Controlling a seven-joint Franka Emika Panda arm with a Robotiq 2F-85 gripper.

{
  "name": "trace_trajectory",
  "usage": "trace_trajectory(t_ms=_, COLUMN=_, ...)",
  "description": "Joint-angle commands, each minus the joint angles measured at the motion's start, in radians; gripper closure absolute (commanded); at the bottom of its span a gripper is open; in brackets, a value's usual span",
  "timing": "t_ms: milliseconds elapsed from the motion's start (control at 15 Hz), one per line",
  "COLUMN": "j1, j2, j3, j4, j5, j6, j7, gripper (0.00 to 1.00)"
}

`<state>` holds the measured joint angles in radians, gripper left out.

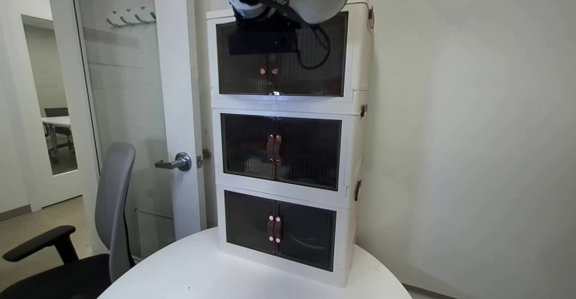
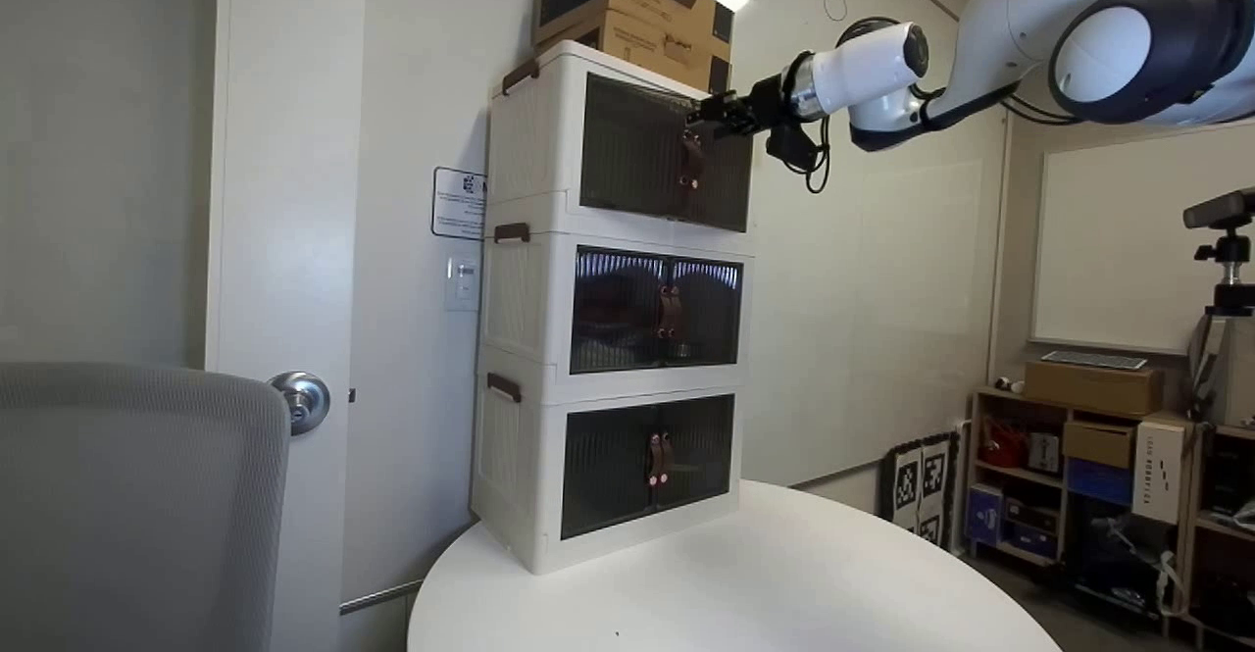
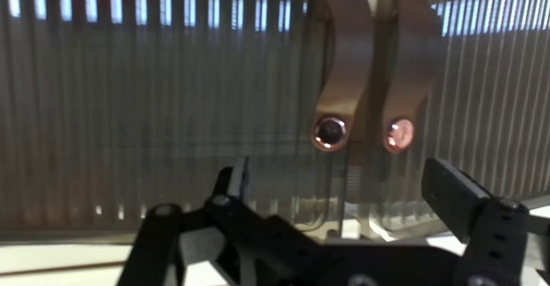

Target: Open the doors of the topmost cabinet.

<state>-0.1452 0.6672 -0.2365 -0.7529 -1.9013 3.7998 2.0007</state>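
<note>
The topmost cabinet [image 1: 358, 56] [image 2: 534, 142] tops the white stack in both exterior views. Its dark ribbed doors [image 1: 315, 81] [image 2: 632, 142] fill the wrist view [image 3: 172, 96]. The door on the right there [image 3: 485, 84] looks angled, as if slightly ajar. Two brown strap handles [image 3: 350, 49] [image 3: 414, 58] hang side by side at the middle. My gripper [image 3: 337, 165] is open and empty, fingers spread wider than both handles, level with the handles' near ends. In an exterior view it [image 2: 701, 121] is at the handles' upper end; contact cannot be told. Elsewhere the arm hides its fingers.
Two alike units, the middle one [image 1: 281, 189] and the bottom one [image 1: 342, 254], stand below on a round white table [image 1: 189, 272]. Cardboard boxes [image 2: 652, 39] show above the cabinet. A grey chair [image 1: 114, 200] and a door with a lever [image 1: 180, 162] are beside the stack.
</note>
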Motion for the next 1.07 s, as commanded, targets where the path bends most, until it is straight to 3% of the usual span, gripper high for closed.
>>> trace_trajectory(t_ms=0, j1=0.056, j2=-0.048, j3=-0.007, j4=-0.040, j5=-0.024, j6=-0.068, j7=0.001, gripper=0.00)
trace_trajectory(t_ms=600, j1=0.050, j2=-0.117, j3=-0.037, j4=-0.140, j5=-0.078, j6=-0.072, j7=0.012, gripper=0.00)
trace_trajectory(t_ms=1000, j1=-0.018, j2=-0.092, j3=0.014, j4=-0.194, j5=-0.026, j6=0.023, j7=-0.022, gripper=0.00)
